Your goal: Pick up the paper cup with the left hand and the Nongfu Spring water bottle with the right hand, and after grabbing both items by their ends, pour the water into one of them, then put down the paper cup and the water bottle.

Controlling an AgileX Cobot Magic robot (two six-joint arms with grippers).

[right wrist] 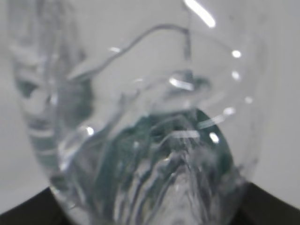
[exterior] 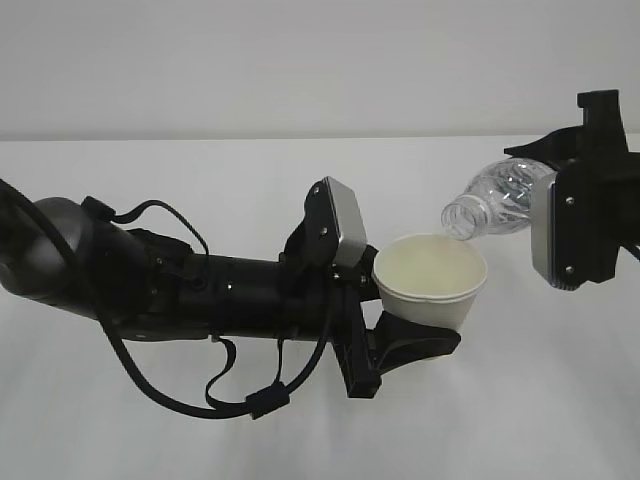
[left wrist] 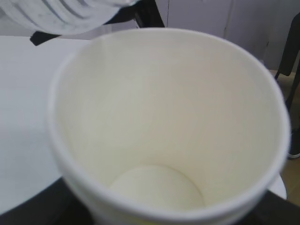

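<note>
in the middle of the exterior picture the left hand [exterior: 415, 325] grips the paper cup [exterior: 430, 280] at its lower part and holds it up above the white tabletop [exterior: 200, 170], the mouth tilted a little to the camera. in the upper right the right hand [exterior: 575, 215] is closed around the nongfu spring water bottle [exterior: 500, 200], which lies almost level, its open neck just over the right rim of the cup. the cup bottom looks dry in the left wrist picture.
</note>
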